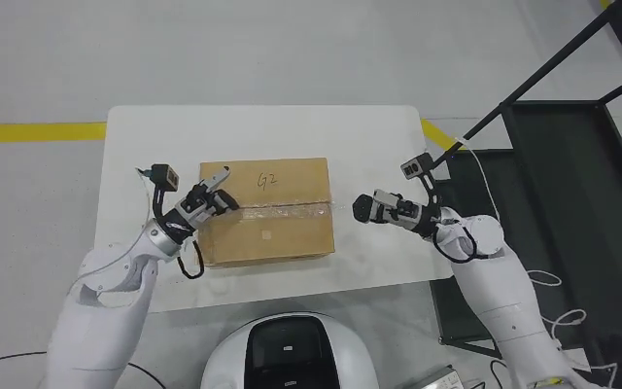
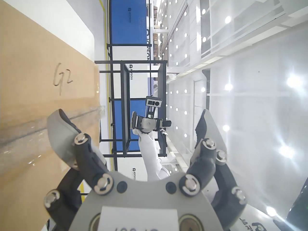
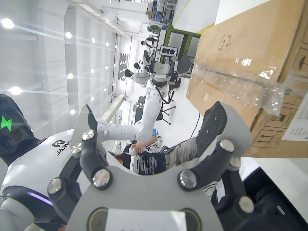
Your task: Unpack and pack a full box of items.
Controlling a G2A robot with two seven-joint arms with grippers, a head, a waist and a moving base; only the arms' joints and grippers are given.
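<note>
The box sat in the middle of the table, the left gripper at its left end, the right gripper just beside its right end.

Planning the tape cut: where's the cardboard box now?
Top view: cardboard box centred on the white table, left gripper over its left end, right gripper just off its right end.

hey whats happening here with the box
The two-armed robot is at a closed cardboard box on the white table, clear tape sealing its top seam. The left claw, open, is at the box's left end by the tape. The right claw, open, sits off the right end, apart from it.
</note>
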